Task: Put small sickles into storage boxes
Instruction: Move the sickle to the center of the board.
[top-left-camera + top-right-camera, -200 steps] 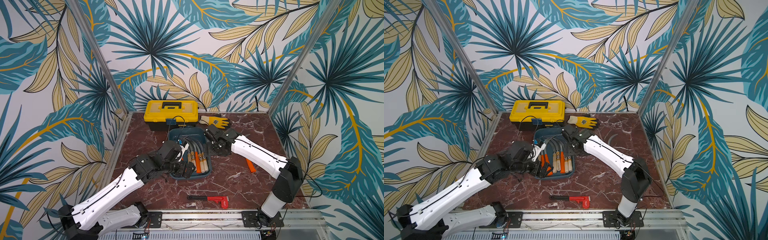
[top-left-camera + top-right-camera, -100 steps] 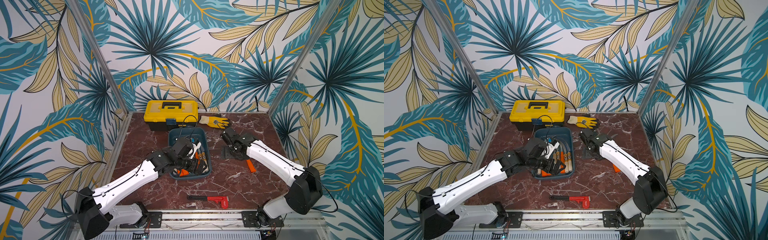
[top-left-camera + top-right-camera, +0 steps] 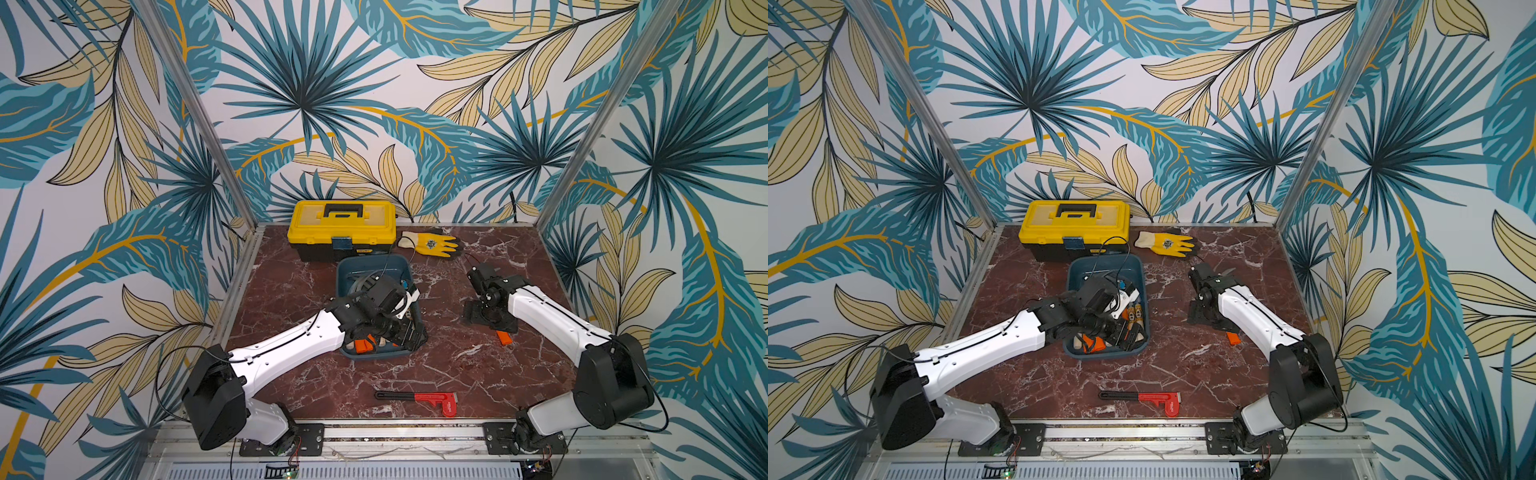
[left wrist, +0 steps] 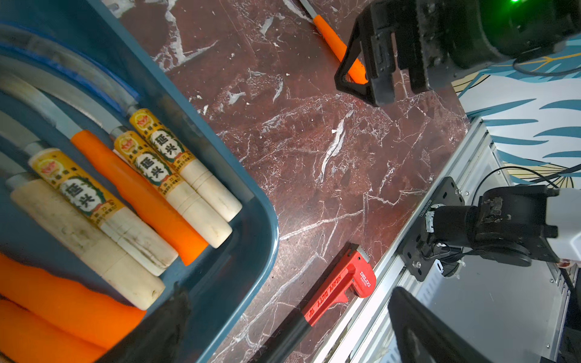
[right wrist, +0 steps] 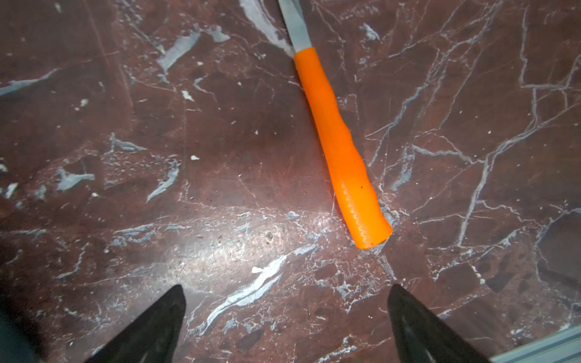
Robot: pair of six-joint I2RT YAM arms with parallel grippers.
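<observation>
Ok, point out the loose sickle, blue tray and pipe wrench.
loose sickle [image 5: 338, 144]: right wrist view, orange handle's middle.
blue tray [image 4: 264, 251]: left wrist view, corner rim.
pipe wrench [image 3: 442, 402]: in a top view, red head.

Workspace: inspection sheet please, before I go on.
Surface: red marble table, scuffed, dry.
Job's things: blue tray holds stacked sickles, with wooden and orange handles; one orange-handled sickle lies outside it on the marble.
Clutter: yellow toolbox, yellow glove, red pipe wrench.
Grippers: left gripper open above the tray; right gripper open, empty, near the loose sickle's handle.
Cables: black wire arcs over the tray.
Surroundings: leaf-print walls, metal frame posts.
</observation>
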